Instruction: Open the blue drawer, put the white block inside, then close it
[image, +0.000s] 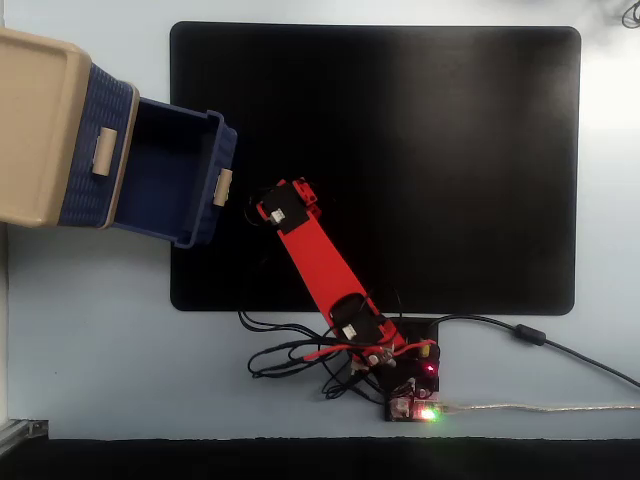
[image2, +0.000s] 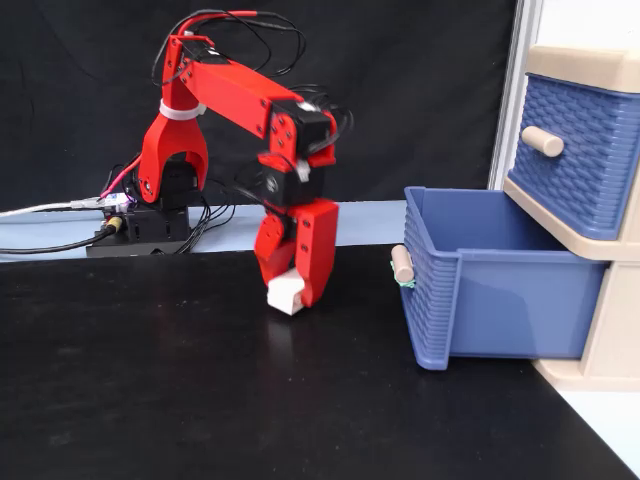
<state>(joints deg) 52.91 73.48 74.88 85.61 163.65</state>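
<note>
End effector (image2: 292, 290) clamps white block (image2: 285, 294); long axis seemingly foreshortened, toward camera.

Cabinet (image2: 590, 200) frame right, drawer (image2: 490, 270) pulled out leftward; block (image2: 286, 294) frame centre w/ gripper (image2: 292, 290), left of drawer.

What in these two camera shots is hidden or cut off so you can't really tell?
- White block: from above, hidden under the arm; from the side, mostly covered by the gripper.
- Blue drawer: its floor is behind its own front wall in the side view, dark in shadow from above.
- Beige cabinet: cut off by frame edges in both fixed views.
</note>
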